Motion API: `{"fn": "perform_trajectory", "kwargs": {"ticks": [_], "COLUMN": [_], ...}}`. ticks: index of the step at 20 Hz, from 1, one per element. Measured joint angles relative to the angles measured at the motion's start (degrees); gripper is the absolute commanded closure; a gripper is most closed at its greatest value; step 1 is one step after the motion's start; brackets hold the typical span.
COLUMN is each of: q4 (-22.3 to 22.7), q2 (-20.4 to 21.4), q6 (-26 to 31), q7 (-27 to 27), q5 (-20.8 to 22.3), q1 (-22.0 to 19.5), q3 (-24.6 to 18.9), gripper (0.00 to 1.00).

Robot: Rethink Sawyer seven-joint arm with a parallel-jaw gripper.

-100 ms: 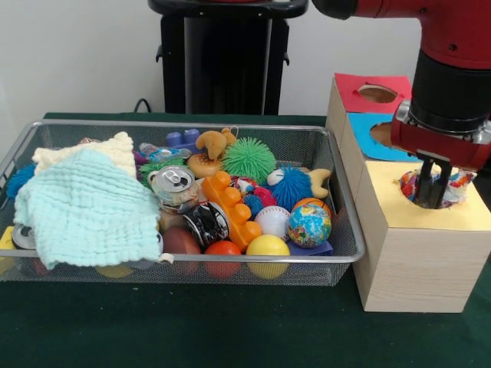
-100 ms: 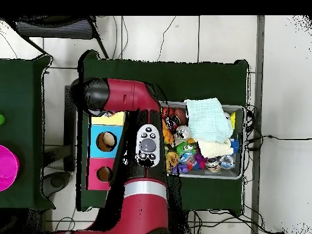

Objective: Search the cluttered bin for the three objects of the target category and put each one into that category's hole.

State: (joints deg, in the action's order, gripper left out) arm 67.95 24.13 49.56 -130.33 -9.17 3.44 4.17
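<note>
The arm hangs over the wooden box beside the wire bin, which is packed with balls, cans and a mint cloth. The gripper dips into the yellow hole, fingers close together around a crinkly multicolored thing, though I can't tell if they're actually pinching it.

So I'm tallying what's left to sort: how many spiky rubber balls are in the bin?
At least 5 visible: a green one at the back of the mesh bin, a blue one just right of it, towards the front, another blue one at the left end, and smaller pink and blue ones near the middle. The cloths and clutter may hide others.
</note>
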Motion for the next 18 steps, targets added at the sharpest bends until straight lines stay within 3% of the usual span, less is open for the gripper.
{"fn": "perform_trajectory", "kwargs": {"ticks": [9,18], "q4": [5.2,5.8], "q2": [4.1,5.6], "q6": [0.0,0.0], "q7": [0.0,0.0], "q5": [0.0,-0.8], "q1": [0.0,-0.1], "q3": [0.0,-0.1], "gripper": [1.0,1.0]}}
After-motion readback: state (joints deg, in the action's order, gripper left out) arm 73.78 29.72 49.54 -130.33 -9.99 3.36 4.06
